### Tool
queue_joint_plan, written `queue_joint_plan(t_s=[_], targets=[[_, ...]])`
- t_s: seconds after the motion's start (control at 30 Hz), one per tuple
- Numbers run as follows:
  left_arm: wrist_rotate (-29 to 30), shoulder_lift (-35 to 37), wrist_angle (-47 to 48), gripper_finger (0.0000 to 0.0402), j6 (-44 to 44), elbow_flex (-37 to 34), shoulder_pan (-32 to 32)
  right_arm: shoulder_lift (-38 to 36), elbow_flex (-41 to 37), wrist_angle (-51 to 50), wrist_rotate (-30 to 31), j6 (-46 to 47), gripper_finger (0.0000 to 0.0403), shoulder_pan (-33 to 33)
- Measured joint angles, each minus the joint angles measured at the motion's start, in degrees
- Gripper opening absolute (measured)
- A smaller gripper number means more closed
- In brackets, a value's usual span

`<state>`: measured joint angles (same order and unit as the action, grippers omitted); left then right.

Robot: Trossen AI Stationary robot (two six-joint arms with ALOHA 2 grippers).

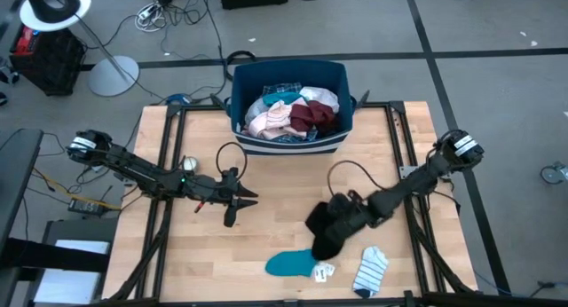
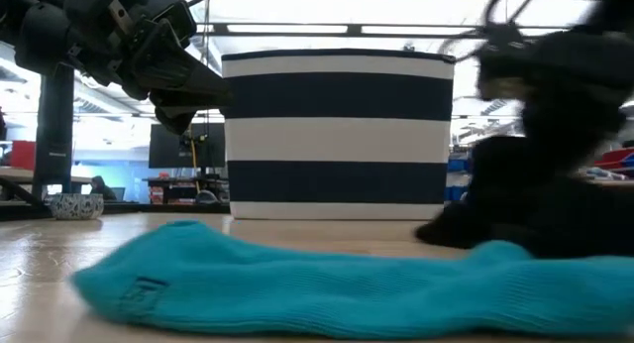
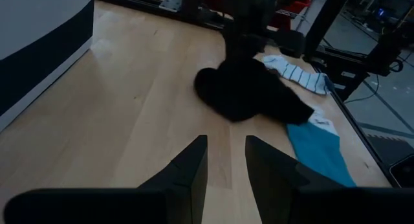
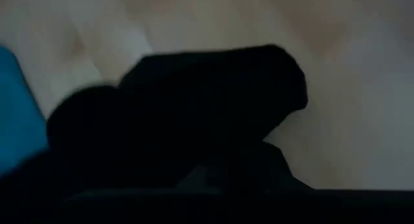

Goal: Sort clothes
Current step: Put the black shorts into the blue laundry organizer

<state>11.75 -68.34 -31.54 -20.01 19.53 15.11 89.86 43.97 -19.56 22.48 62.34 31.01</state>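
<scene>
From where I stand, the right gripper (image 1: 335, 220) has its fingers clamped on the black garment (image 1: 327, 232) on the table. The dark blue bin (image 1: 288, 107), with pink and maroon clothes inside, sits toward eleven o'clock from that grip, well apart, so I would guess a lift comes next. The left gripper (image 1: 238, 199) hovers unclenched and empty at nine o'clock, a short way off. The teal sock (image 1: 291, 263) lies just beside the black garment at seven o'clock.

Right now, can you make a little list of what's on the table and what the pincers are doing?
bin: at the table's far edge, full of clothes
black garment: on the table, right pincer shut on it
teal sock: flat, near edge
striped sock: beside the teal sock
left pincer: open, holding nothing
</scene>
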Motion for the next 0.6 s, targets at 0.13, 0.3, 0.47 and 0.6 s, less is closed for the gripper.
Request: queue_joint_plan(t_s=[0.13,0.3,0.47,0.6], targets=[[0.0,0.0,0.0,0.0110,0.0,0.0,0.0,-0.1,5.0,-0.6,-1.2,-12.0,0.0004,-6.5],[0.0,0.0,0.0,0.0110,0.0,0.0,0.0,-0.4,14.5,-2.5,-4.4,-26.0,0.0002,-13.5],[0.0,0.0,0.1,0.0110,0.0,0.0,0.0,-0.5,26.8,-7.8,-4.6,-37.3,0.0001,-17.4],[0.0,0.0,0.1,0.0110,0.1,0.0,0.0,-0.5,37.5,-10.4,-4.7,-46.8,0.0001,-20.5]])
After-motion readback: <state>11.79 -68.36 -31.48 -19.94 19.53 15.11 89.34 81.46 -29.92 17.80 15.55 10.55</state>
